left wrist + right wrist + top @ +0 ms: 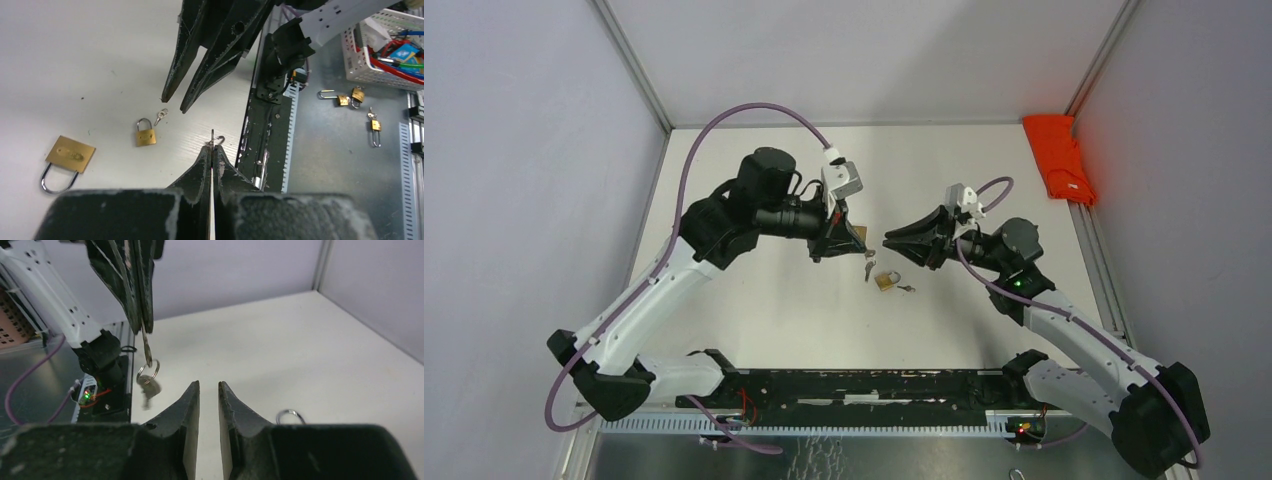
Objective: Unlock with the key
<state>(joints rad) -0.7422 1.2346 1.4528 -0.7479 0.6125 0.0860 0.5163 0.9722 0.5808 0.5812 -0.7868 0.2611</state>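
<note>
Padlocks, three small brass ones (357, 94), lie on grey metal outside the near edge of the worktop (774, 320), past the black rail (265, 130), with a white basket (372, 65) of coloured items farther out on the same side. On the worktop itself, about midway between the left and right edges, a small brass padlock (886, 281) lies flat with its shackle shut, and a loose key (161, 116) rests just beside it. Just to the left of that padlock and raised off the surface, the left tool (212, 149) is pinched tight on the blade of a key (145, 347). A ring (148, 371) hangs from this key's lower end and carries a second key (149, 388), which dangles free. The right tool (208, 385) points toward the left one from the right, close to it but apart. Its fingers (186, 405) stand at a narrow gap with nothing between them, above the small padlock. A larger brass padlock (70, 155) lies flat a little farther back, near the left tool, its shackle also shut. At the far right corner a red cloth (1056, 158) lies along the right edge.
</note>
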